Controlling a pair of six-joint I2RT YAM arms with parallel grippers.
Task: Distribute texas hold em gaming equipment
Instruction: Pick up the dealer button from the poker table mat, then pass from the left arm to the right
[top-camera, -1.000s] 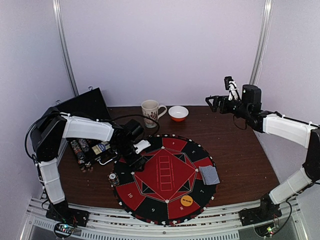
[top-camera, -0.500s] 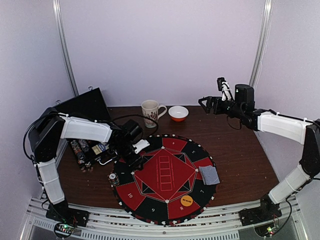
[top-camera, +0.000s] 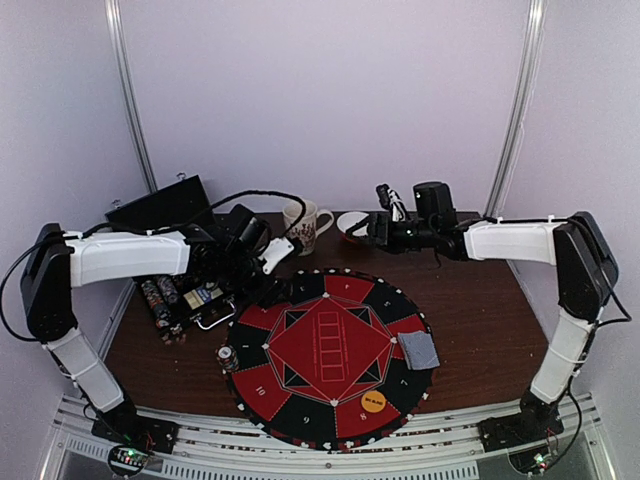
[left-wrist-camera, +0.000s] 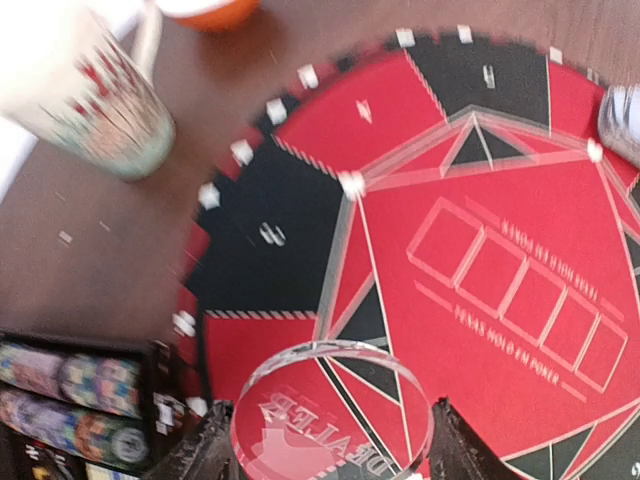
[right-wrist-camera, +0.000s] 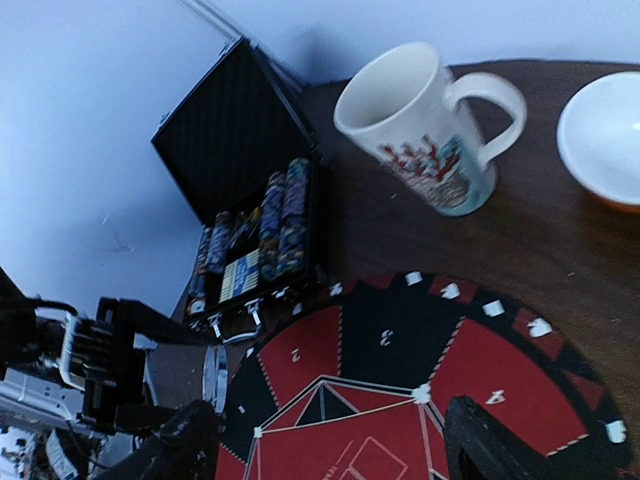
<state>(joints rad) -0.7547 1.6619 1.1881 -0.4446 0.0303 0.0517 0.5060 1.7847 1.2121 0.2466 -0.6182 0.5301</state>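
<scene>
Left wrist | case (left-wrist-camera: 166, 392): chips (left-wrist-camera: 70, 385) | left end effector (left-wrist-camera: 330, 448) holds disc (left-wrist-camera: 330, 405) | right end effector (right-wrist-camera: 335, 445) wide

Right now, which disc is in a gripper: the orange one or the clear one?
The clear dealer button, pinched in the left gripper. The orange disc lies flat at the near edge of the felt mat, untouched.
</scene>
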